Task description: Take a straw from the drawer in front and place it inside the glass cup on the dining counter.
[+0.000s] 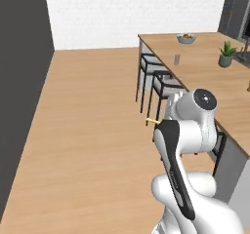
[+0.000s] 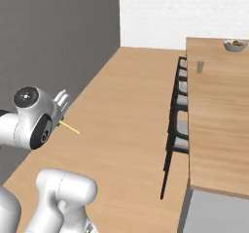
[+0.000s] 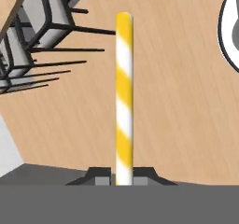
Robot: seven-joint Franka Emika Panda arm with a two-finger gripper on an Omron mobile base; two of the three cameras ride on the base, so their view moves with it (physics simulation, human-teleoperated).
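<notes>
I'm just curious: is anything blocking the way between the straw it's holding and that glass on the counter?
Partly. The gripper holds the straw out over the floor; the stools line the dining counter edge below the glass cup. Nothing stands right beside the cup.

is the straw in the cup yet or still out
Out. The straw is clamped between the shut gripper and juts over the floor, while the cup stands far off on the counter.

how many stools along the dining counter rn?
2 clear in the left base view, tucked along the dining counter: far stool, near stool. The arm blocks the stretch nearer the base, so more may be hidden there.
</notes>
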